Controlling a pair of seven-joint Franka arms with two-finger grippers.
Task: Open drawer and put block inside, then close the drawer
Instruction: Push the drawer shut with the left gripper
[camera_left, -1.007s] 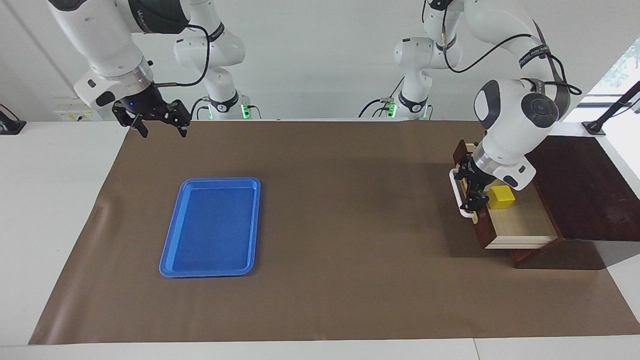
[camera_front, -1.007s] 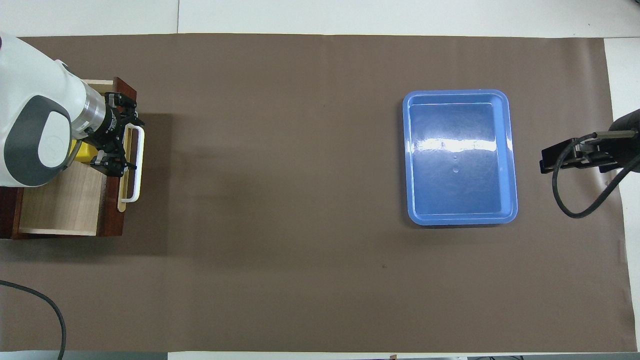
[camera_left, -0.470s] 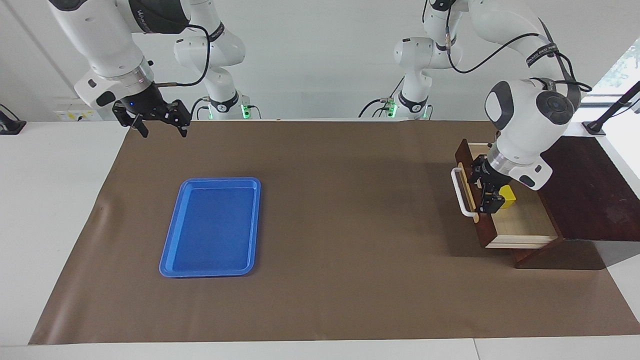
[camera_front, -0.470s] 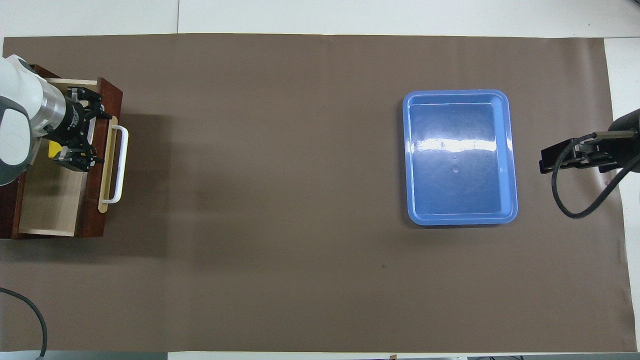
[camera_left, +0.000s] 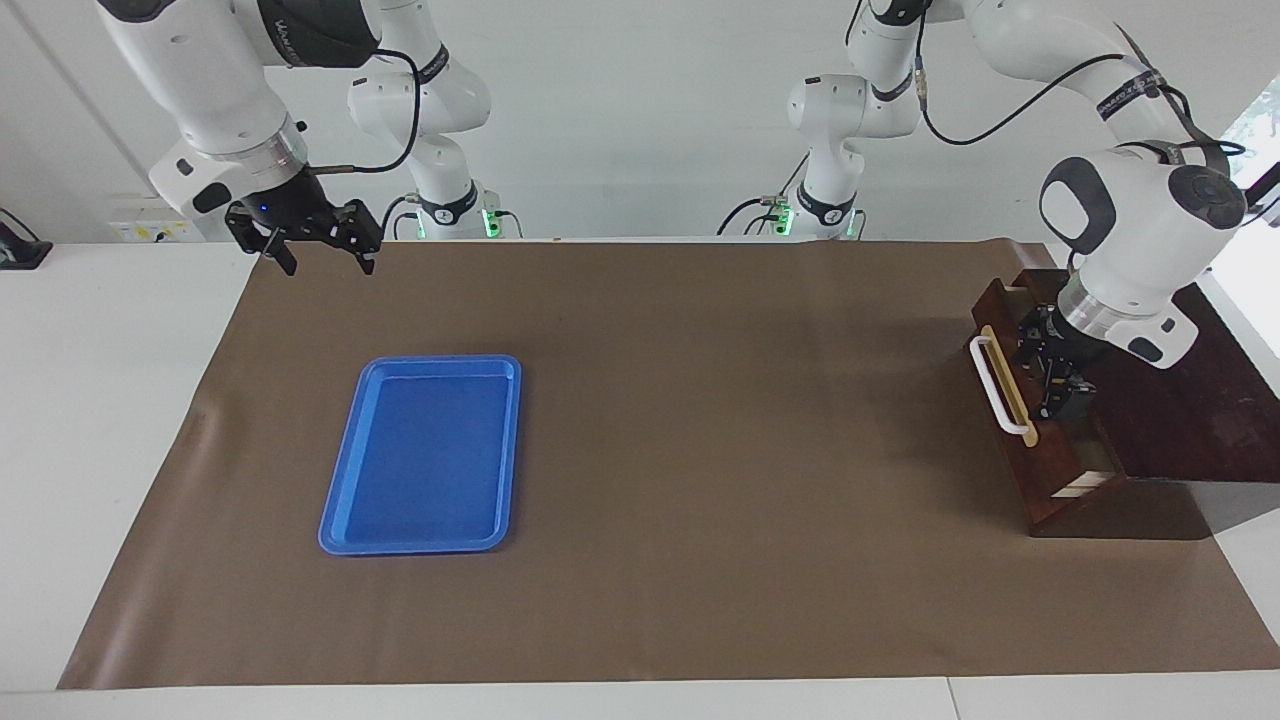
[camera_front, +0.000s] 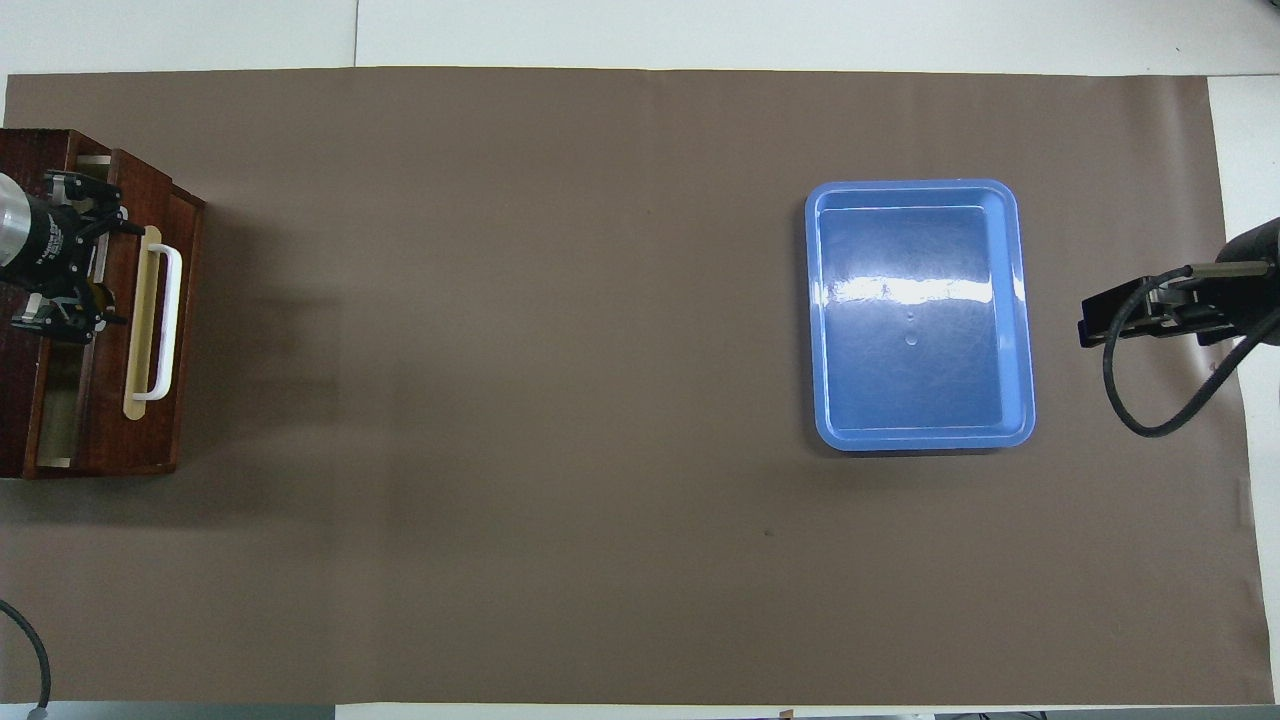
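Drawer (camera_left: 1040, 455): nearly pushed home in its dark box (camera_left: 1180, 400) at the left arm's end of the bench; only a thin strip of pale interior shows between its front and the box.
Handle (camera_left: 995, 385): white bar on a tan strip on the drawer front, facing the middle of the bench.
Block: cannot be made out; the slit of drawer left showing is mostly covered by the left gripper.
Left gripper (camera_left: 1055, 375): low over the drawer's gap, just beside the inner side of the drawer front; jaws spread, nothing seen between them. In the overhead view (camera_front: 60, 270) it sits at the same spot, by the tan strip.
Right gripper (camera_left: 318, 245): waits in the air over the edge of the mat at the right arm's end, about halfway along that edge; jaws spread and holding nothing. From overhead (camera_front: 1100, 330) only its dark body and cable show.
Mat (camera_left: 700, 450): brown sheet covering most of the bench.
Tray (camera_left: 425, 455): blue, flat on the mat, toward the right arm's end, well apart from the drawer.
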